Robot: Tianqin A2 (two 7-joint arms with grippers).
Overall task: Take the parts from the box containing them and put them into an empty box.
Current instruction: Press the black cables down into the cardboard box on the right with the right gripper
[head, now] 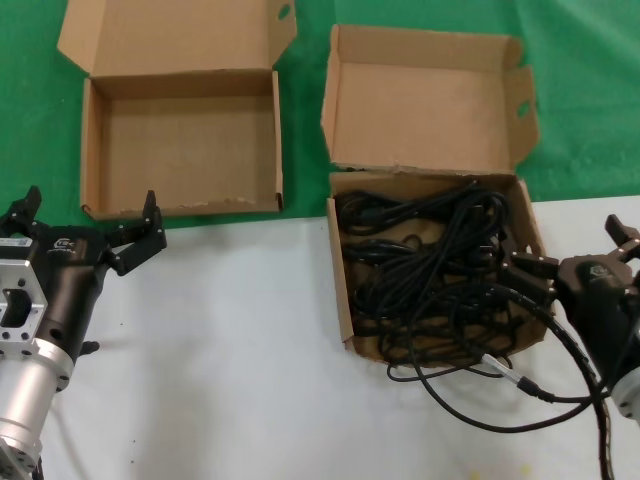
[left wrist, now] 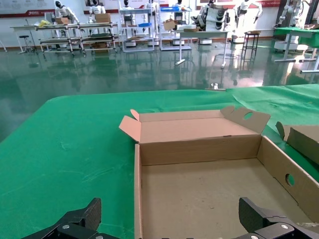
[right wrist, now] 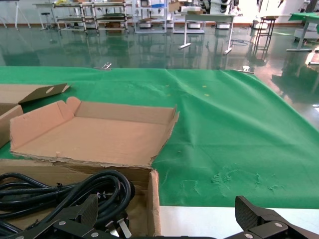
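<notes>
Nearest the robot lay a white table surface; at about eight o'clock in the head view the left gripper hovered just short of the near wall of the empty box, its fingers spread wide and holding nothing; at about four o'clock the right gripper sat at the right-hand edge of the box containing them, its fingers also wide apart and empty in the right wrist view, with the robot's own thicker cable trailing over the white surface beside it.

The parts, thin black cords with moulded plugs, filled that squarish carton at about three o'clock, tangled together in overlapping loops, one loop spilling over the near wall onto the table; none had reached the wide shallow carton at about eleven o'clock, whose floor showed bare in the left wrist view.

Judging by their look, the cords would be light, limp and springy, likely to snag on one another and drag neighbours out; a pinch across several strands of one bundle, near its middle, seemed surer than a single strand or a plug.

Farther off, both lids stood open on a green cloth.
</notes>
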